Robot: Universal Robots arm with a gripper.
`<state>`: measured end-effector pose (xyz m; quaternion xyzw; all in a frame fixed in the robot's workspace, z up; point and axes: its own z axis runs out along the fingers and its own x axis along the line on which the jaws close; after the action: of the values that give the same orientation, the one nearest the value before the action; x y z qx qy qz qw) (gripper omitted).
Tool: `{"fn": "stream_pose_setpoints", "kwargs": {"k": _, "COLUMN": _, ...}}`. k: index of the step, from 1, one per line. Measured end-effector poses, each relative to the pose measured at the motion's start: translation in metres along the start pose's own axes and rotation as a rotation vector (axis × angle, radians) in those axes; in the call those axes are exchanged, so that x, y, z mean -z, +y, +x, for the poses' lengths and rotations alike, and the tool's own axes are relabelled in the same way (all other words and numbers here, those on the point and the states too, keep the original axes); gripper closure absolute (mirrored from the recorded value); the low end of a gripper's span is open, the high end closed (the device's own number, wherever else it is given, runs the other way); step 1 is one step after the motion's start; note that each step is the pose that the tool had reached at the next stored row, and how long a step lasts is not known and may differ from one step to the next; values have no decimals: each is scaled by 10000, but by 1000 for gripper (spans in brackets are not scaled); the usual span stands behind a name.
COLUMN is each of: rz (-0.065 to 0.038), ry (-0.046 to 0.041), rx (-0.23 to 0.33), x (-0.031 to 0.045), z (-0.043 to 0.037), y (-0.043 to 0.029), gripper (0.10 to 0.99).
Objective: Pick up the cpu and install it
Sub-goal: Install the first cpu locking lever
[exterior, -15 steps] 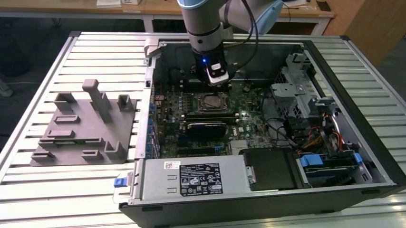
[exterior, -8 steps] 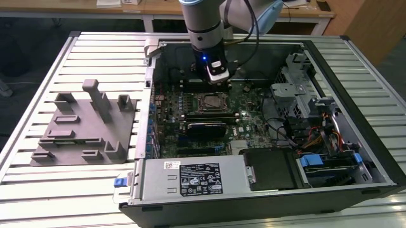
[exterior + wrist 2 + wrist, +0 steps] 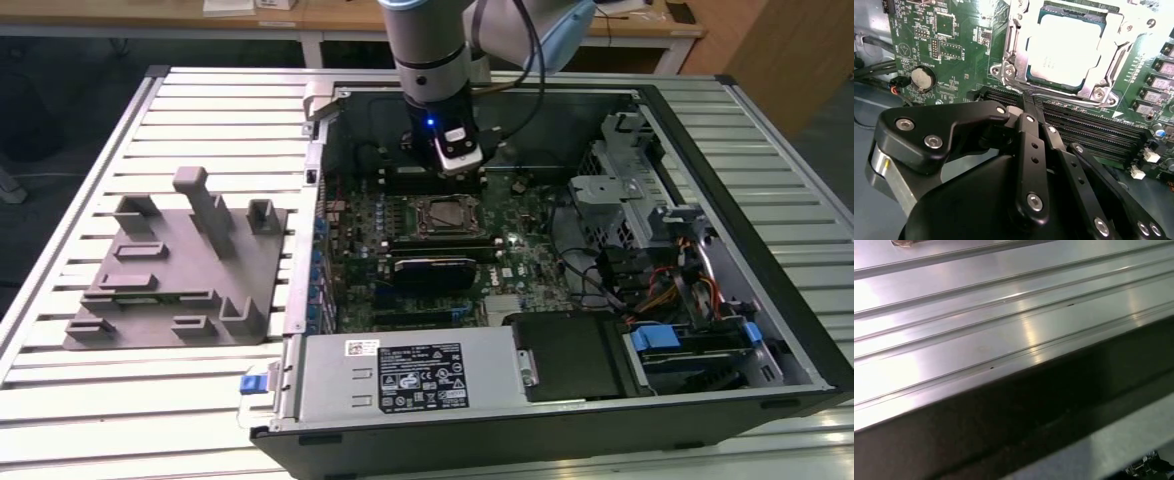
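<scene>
Nearest the lens in the second wrist view, black gripper (image 3: pixel 1026 102) linkage with silver screw heads, fingers drawn together to a closed tip, jaws shut with nothing between them. Just past the tip, dark memory slots (image 3: pixel 1094 131) running across a green motherboard (image 3: pixel 961 47). Beyond those, cpu (image 3: pixel 1066 47), pale and shiny, seated flat inside the socket (image 3: pixel 1010 60) with its metal frame around it; clear of the gripper, not touched. Round coin cell (image 3: pixel 922 78) off to one side on the board. In the exterior view, open computer case (image 3: pixel 747 330) lying on a ribbed metal tabletop (image 3: pixel 174 380), arm reaching down into it from above, gripper (image 3: pixel 458 168) hanging low over the board, just behind the socket (image 3: pixel 443 215), a small blue light glowing on the wrist. Grey fixture block (image 3: pixel 174 265) on the tabletop toward the exterior view's left, well apart from the case. Power supply (image 3: pixel 400 375) with a dark label along the case's near edge. In the first wrist view, ribbed metal surface (image 3: pixel 979 325) with a dark edge (image 3: pixel 1019 425) beneath it.
</scene>
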<state>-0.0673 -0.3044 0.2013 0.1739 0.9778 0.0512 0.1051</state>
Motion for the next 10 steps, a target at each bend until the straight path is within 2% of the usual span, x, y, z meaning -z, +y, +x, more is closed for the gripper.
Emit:
{"fn": "stream_pose_setpoints", "kwargs": {"k": 3, "rz": 88, "ry": 155, "rx": -6, "x": -5, "z": -18, "y": -2, "gripper": 980}}
{"fn": "stream_pose_setpoints", "kwargs": {"k": 6, "rz": 153, "ry": 266, "rx": -10, "x": -6, "z": -39, "y": -12, "gripper": 980}}
{"fn": "stream_pose_setpoints", "kwargs": {"k": 8, "rz": 171, "ry": 304, "rx": -11, "x": -8, "z": -49, "y": -22, "gripper": 980}}
{"fn": "stream_pose_setpoints", "kwargs": {"k": 10, "rz": 172, "ry": 305, "rx": -12, "x": -8, "z": -50, "y": -23, "gripper": 980}}
